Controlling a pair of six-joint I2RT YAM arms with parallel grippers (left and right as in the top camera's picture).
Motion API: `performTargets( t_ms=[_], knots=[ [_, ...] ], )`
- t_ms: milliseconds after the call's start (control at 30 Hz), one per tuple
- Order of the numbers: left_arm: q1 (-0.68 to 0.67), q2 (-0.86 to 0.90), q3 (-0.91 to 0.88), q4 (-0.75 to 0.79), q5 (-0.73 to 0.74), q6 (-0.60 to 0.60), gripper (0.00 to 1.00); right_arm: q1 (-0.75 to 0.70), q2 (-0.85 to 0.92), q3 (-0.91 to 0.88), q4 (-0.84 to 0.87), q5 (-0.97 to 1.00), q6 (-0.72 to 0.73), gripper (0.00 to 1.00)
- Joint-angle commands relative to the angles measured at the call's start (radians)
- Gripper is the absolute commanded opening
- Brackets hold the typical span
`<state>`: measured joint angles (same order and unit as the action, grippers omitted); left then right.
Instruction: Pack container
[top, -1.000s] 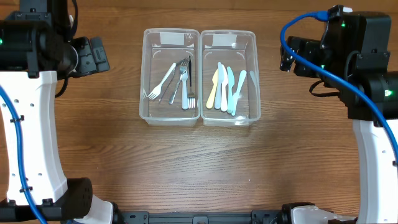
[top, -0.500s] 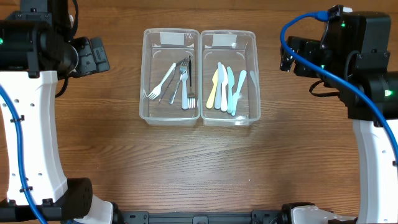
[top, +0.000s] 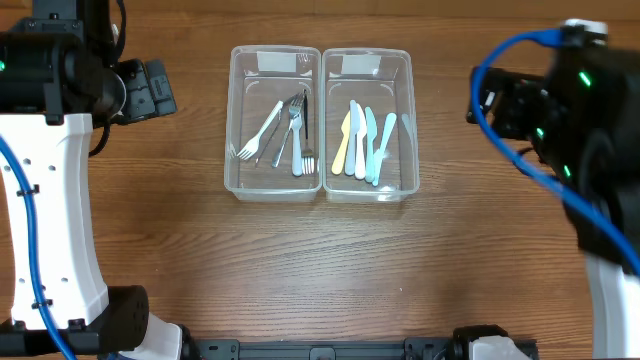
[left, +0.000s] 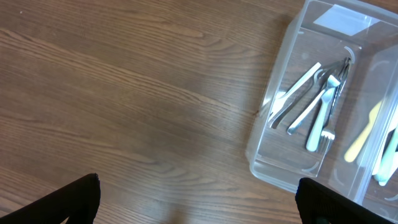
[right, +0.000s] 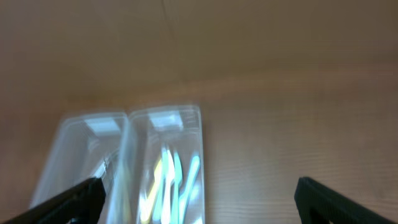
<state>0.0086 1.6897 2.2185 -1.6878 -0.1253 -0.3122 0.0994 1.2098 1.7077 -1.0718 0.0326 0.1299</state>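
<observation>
Two clear plastic containers stand side by side at the table's back middle. The left container (top: 235, 120) holds several forks (top: 296, 135); it also shows in the left wrist view (left: 273, 155). The right container (top: 408, 120) holds several pastel knives (top: 362, 140); it shows blurred in the right wrist view (right: 196, 130). My left gripper (left: 198, 205) is open and empty, over bare wood left of the containers. My right gripper (right: 196, 199) is open and empty, raised and off to the right of the containers.
The wooden table (top: 320, 270) stretches bare in front of the containers. The left arm's white link (top: 50, 220) runs down the left side. The right arm with its blue cable (top: 520, 150) hangs over the right side.
The right arm has shifted to the right in the overhead view; its wrist view is motion-blurred. The left arm and the containers have not moved.
</observation>
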Motion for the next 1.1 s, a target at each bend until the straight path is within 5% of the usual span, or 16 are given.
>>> performTargets(
  t_ms=[0,533,1067],
  knots=[
    [0.004,-0.006,0.016,-0.002,-0.013,0.001,1.00,-0.003,-0.160,-0.176,0.146,0.019,-0.004,1.00],
    [0.004,-0.006,0.016,-0.002,-0.013,0.001,1.00,-0.003,-0.818,-1.199,0.554,-0.054,0.000,1.00],
    [0.004,-0.006,0.016,-0.002,-0.013,0.001,1.00,-0.003,-1.088,-1.514,0.659,-0.071,0.000,1.00]
  ],
)
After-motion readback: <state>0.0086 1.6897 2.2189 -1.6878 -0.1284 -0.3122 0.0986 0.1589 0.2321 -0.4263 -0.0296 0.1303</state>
